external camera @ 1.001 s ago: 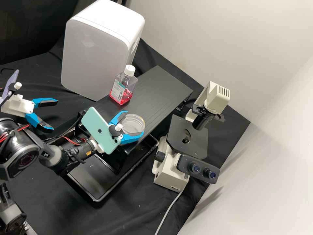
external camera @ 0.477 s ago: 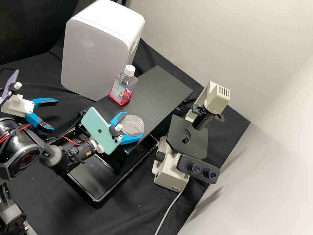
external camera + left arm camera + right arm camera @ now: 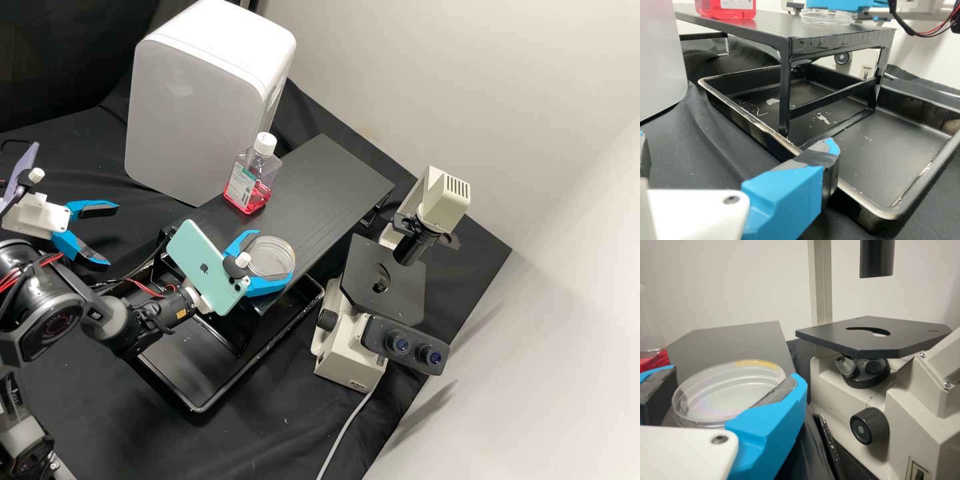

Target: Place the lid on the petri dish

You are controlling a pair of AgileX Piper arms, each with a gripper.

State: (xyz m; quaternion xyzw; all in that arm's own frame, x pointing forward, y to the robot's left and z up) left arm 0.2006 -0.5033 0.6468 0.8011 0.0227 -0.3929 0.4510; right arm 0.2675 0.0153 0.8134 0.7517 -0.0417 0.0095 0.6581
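On the desk [image 3: 280, 427], the petri dish [image 3: 261, 261] is carried near the front edge of the raised black shelf [image 3: 333, 180]. The lid [image 3: 727, 387] is judged already seated on it, its rim clamped by the right end effector [image 3: 275, 253]. The left end effector [image 3: 111, 235] is held with fingers apart, well aside. Release is judged next, with the fingers opened gently so that the lid is not dragged.

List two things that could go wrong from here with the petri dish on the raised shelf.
1. The clear round plastic petri dish sits near an edge of the black slatted raised shelf, within the right gripper. A sideways nudge might slide it off into the black metal tray below.
2. Whether the lid lies flat cannot be told. If it is tilted, it might slip off later.
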